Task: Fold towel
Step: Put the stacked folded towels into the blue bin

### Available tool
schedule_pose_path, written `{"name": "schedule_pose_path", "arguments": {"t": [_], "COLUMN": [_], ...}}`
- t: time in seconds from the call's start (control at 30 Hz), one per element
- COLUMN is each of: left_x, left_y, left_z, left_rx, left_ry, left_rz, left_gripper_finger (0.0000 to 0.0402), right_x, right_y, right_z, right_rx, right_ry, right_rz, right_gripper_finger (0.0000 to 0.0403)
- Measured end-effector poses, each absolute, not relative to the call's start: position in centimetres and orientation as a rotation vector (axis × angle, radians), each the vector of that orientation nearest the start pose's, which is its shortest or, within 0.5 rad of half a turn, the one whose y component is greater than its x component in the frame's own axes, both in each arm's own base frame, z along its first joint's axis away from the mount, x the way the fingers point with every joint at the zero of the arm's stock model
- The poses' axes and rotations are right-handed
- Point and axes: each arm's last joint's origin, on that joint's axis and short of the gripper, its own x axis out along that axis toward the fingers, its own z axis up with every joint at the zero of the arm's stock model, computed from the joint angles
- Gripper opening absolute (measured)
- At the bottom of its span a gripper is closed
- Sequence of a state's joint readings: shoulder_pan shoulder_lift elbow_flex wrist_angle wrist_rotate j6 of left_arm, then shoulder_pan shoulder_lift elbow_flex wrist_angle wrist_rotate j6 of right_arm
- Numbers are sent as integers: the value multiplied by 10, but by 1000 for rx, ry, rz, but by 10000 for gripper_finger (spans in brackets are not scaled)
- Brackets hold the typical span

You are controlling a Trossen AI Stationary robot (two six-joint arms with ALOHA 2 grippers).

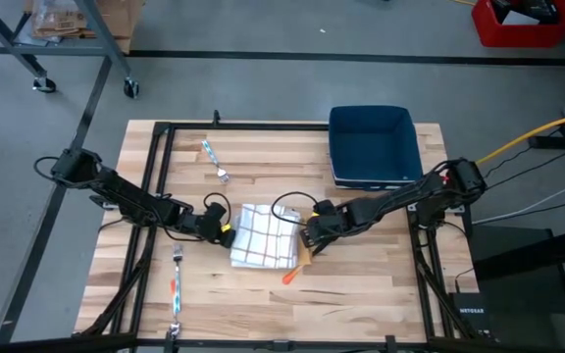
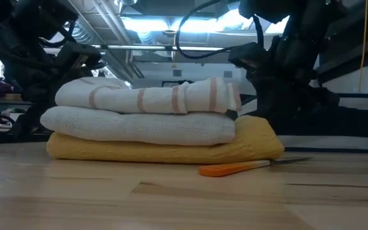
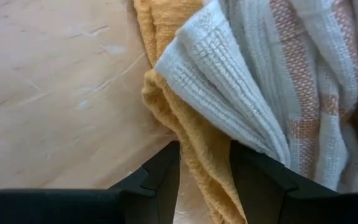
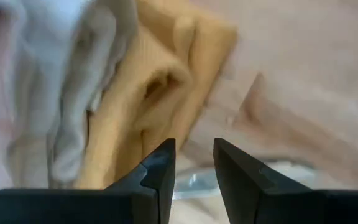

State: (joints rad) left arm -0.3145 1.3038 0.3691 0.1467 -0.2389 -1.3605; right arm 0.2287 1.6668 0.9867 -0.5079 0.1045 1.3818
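Three folded towels lie stacked at the table's middle: a yellow one (image 2: 165, 150) on the wood, a white waffle one (image 2: 139, 124) on it, and a white one with red stripes (image 1: 260, 235) on top. My left gripper (image 1: 222, 228) is at the stack's left end, part open at the yellow towel's edge. My right gripper (image 4: 194, 152) hovers at the stack's right end, beside the yellow towel's corner (image 4: 166, 81). Its fingers stand a little apart, and only wood and a knife blade show between them. My left gripper has the yellow towel's bunched left edge (image 3: 197, 146) between its two parted fingers, several layers as it seems. The fingers come from the table's left, slanting down. The towel rests on the table under the other two towels, slack.
An orange-handled knife (image 2: 235, 169) lies on the wood just in front of the stack's right end. A blue bin (image 1: 373, 145) stands at the far right. A piece of cutlery (image 1: 214, 159) lies far left of centre, and another (image 1: 176, 284) lies near left.
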Motion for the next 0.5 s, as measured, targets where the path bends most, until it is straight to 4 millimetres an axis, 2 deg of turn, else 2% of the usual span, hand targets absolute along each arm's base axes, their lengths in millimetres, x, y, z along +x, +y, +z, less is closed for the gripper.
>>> {"name": "schedule_pose_path", "arguments": {"t": [0.13, 0.23, 0.4, 0.5], "left_x": [204, 204, 202, 202], "left_y": [-59, -60, -61, -60], "left_z": [129, 130, 129, 132], "left_rx": [-1077, -1066, -1047, -1007], "left_ry": [676, 682, 725, 767], "left_rz": [429, 414, 382, 296], "left_gripper_finger": [131, 131, 131, 131], "right_x": [302, 303, 300, 298], "right_y": [71, 75, 82, 87], "right_z": [179, 189, 202, 205], "right_rx": [1058, 1068, 1073, 1067], "right_ry": [1060, 1015, 969, 955], "right_rz": [-572, -499, -440, -421], "right_gripper_finger": [113, 113, 113, 113]}}
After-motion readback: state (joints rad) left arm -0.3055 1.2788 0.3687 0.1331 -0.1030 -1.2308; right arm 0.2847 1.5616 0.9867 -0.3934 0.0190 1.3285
